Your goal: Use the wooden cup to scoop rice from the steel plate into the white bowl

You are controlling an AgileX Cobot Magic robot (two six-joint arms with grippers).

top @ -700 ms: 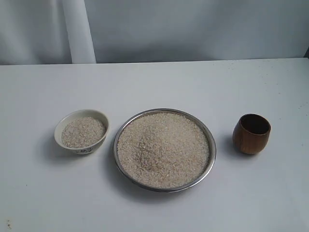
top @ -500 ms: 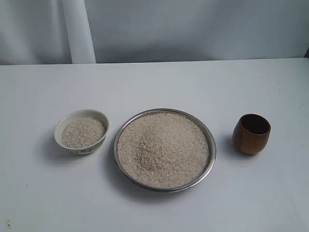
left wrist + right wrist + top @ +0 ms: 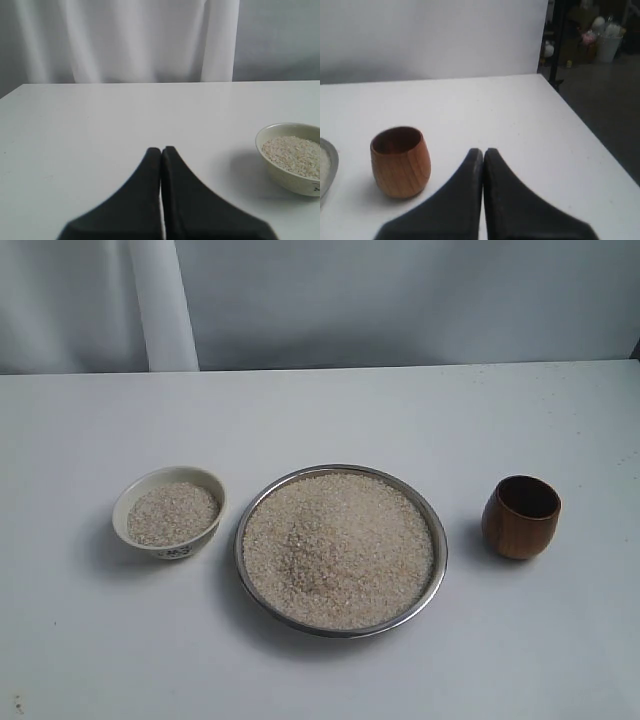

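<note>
The steel plate (image 3: 437, 540) lies at the middle of the white table, heaped with rice (image 3: 340, 548). To its left stands the white bowl (image 3: 168, 512), partly filled with rice; the left wrist view shows this bowl (image 3: 292, 157) too. The wooden cup (image 3: 521, 517) stands upright and empty to the plate's right. In the right wrist view the cup (image 3: 400, 161) sits beside my right gripper (image 3: 483, 151), which is shut on nothing. My left gripper (image 3: 161, 150) is shut and empty, apart from the bowl. Neither gripper shows in the exterior view.
A pale curtain (image 3: 160, 305) hangs behind the table's far edge. In the right wrist view the table's side edge (image 3: 585, 125) drops to a dark floor with clutter (image 3: 592, 35) beyond.
</note>
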